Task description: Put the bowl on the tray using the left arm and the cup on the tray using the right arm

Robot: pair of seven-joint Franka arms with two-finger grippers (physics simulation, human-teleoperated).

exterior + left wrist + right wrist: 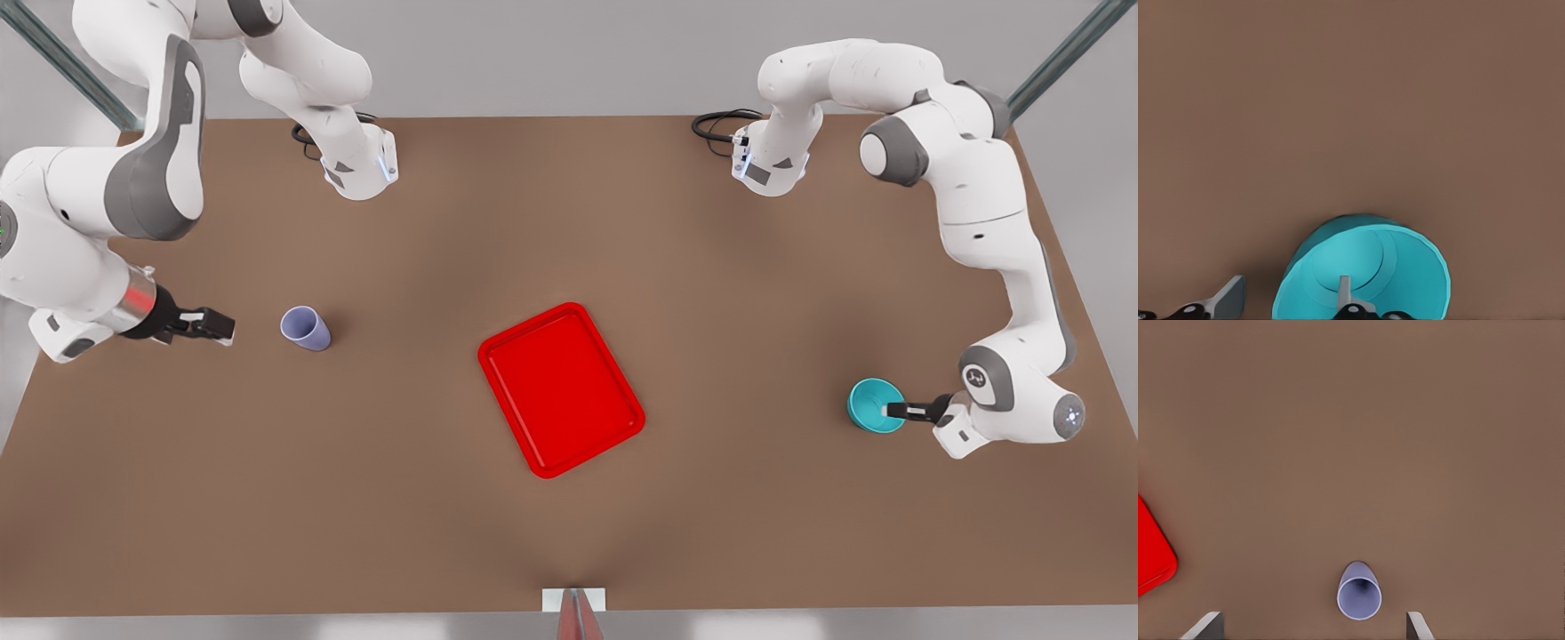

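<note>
- Tray (562,389): bright red, rectangular with rounded corners and a low rim, lying flat on the brown table (569,533) near its middle, turned at a slant. Nothing on it. One corner of it (1150,555) shows at the edge of the right wrist view.
- Left gripper (892,411): on the front view's right, low at the table, pointing toward the tray side. Fingers about half open. One finger (1345,291) sits inside the bowl (1368,270), the other (1228,298) outside its wall, so the rim lies between them. Contact with the wall cannot be told; no grip is closed on it.
- Bowl (876,405): teal, round, shallow, on the table well apart from the tray, toward the front view's right. Looks tipped with its opening toward the wrist camera.
- Right gripper (212,324): on the front view's left, low over the table, pointing at the cup (306,328). Fingers wide apart, holding nothing. Both fingertips (1205,625) frame the cup (1359,591) without reaching it.
- Cup: lavender, tapered, no handle, on the table near the right gripper but apart from it, between that gripper and the tray, well short of the tray.
- Arm bases with looped black cables (722,124) stand at the table's far edge.
</note>
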